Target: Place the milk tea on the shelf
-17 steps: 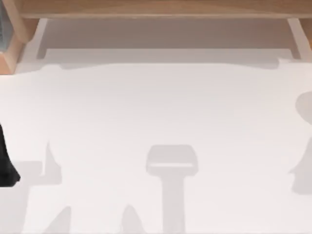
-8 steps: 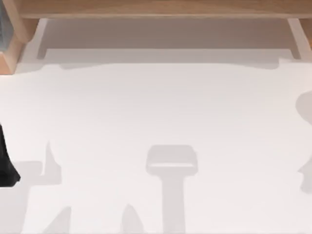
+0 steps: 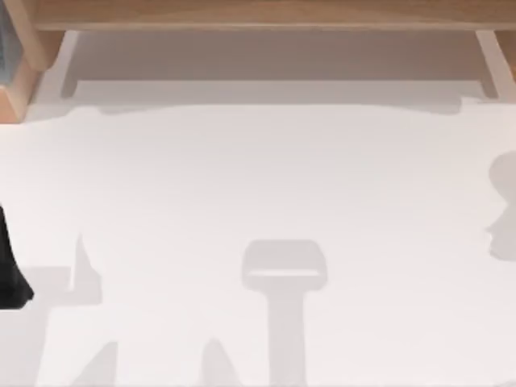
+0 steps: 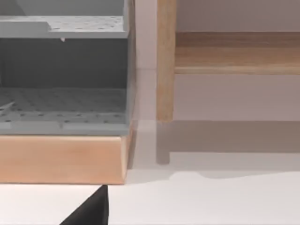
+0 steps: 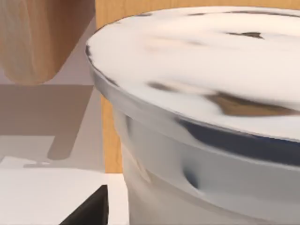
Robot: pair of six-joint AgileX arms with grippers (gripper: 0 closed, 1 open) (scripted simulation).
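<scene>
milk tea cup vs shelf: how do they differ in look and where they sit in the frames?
Material: the milk tea is a round cup with a glossy whitish lid and an opaque, whitish wall; the shelf is light-brown wood with straight planks and posts.
Place: the milk tea looms right in front of the right wrist camera; the shelf runs along the table's far edge in the top view.
Shared: neither is tipped over.

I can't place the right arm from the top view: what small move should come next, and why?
Probably ease the right end effector gently toward the shelf, steering wide of the wooden post. Its wrist view has the milk tea close up with that post right behind, not visibly resting on anything. The left arm is parked at the table's left edge.
</scene>
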